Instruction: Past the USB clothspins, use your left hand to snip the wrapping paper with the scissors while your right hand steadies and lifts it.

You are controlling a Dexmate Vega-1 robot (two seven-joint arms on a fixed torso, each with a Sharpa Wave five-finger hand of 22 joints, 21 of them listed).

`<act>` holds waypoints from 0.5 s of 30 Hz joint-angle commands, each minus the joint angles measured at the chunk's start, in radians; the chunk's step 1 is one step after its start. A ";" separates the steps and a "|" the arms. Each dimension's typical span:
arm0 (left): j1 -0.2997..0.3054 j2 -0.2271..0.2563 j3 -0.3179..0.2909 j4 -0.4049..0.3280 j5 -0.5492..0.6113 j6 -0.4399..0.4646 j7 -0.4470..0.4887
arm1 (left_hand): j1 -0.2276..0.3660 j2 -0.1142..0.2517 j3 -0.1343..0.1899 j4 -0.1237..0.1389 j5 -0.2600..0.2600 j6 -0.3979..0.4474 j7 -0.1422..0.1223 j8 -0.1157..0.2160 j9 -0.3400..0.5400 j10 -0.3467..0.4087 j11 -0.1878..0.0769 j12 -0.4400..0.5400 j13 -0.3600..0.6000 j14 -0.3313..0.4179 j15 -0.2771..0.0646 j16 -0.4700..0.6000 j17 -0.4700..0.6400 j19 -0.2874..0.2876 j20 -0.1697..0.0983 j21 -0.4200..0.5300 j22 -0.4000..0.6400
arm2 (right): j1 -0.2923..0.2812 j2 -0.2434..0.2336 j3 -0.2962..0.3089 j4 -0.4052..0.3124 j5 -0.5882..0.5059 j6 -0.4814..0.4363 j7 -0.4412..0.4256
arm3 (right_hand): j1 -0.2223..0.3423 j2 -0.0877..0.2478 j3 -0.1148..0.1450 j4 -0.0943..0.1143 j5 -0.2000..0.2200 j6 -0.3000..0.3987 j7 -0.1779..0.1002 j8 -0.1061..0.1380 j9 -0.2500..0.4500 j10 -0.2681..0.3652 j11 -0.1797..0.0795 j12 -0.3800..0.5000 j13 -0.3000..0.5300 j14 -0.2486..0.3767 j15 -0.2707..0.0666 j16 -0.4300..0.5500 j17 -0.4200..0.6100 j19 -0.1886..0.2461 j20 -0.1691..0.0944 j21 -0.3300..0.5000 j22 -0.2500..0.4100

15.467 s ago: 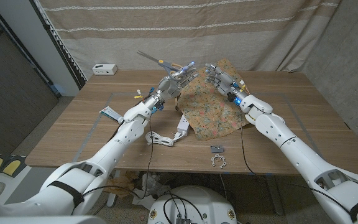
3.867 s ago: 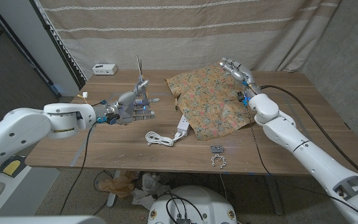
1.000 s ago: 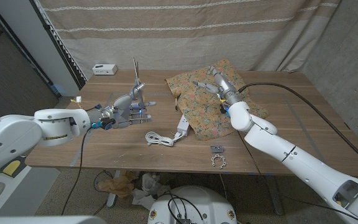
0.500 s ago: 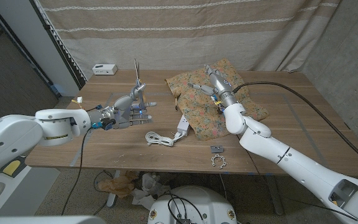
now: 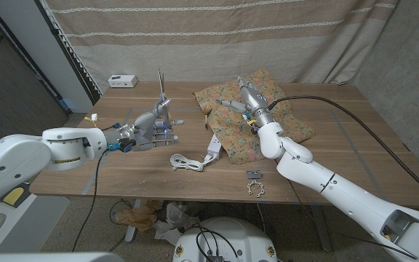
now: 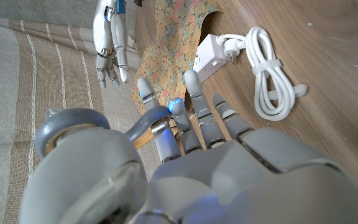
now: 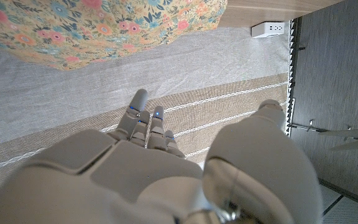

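Observation:
The floral wrapping paper (image 5: 247, 135) lies on the table's back middle, its right part rumpled. My right hand (image 5: 244, 97) hovers over the paper's far part with fingers spread and nothing in it; in the right wrist view that hand (image 7: 166, 180) points past the paper (image 7: 104, 25) toward the curtain. To the left of the paper, my left hand (image 5: 151, 128) grips the scissors (image 5: 161, 87), blades pointing straight up. The left wrist view shows the grey scissor handle (image 6: 64, 124) at my left hand (image 6: 191, 168), with the paper (image 6: 166, 37) and right hand (image 6: 109, 37) beyond.
A white power strip and its coiled cord lie between the hands. A small grey clip (image 5: 254, 175) and a metal ring piece (image 5: 255, 190) sit near the front edge. A white box (image 5: 123, 80) stands at the back left.
My right hand has swung from the paper's far right edge leftward over its back middle and turned sharply. The left hand with the scissors has moved out to the left.

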 commanded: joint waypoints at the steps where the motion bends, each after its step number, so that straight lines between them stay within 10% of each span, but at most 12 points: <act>1: 0.007 -0.003 -0.003 -0.009 0.001 -0.003 0.013 | 0.006 -0.002 -0.001 0.004 0.004 0.048 0.045 -0.004 0.004 0.059 -0.050 -0.001 0.004 0.005 -0.122 0.005 0.005 -0.002 0.003 -0.004 0.001 | 0.000 0.018 -0.024 0.001 -0.060 -0.018 0.000 | 0.004 -0.003 0.005 0.002 0.002 -0.013 0.089 -0.001 0.000 -0.008 0.010 -0.003 -0.001 -0.001 0.006 -0.002 0.002 -0.039 0.010 -0.001 0.001; 15: 0.011 0.000 -0.012 -0.017 -0.002 0.010 0.033 | 0.002 -0.004 -0.003 0.007 0.005 0.033 0.051 -0.009 0.008 0.039 -0.050 -0.017 -0.008 -0.012 -0.116 -0.001 0.004 -0.004 0.005 -0.005 0.001 | 0.011 0.039 -0.068 0.022 -0.166 -0.043 -0.011 | 0.001 0.001 0.008 0.002 0.003 -0.032 0.089 0.004 0.001 -0.095 0.026 -0.035 -0.012 -0.042 0.025 -0.039 -0.004 -0.087 0.015 -0.015 0.004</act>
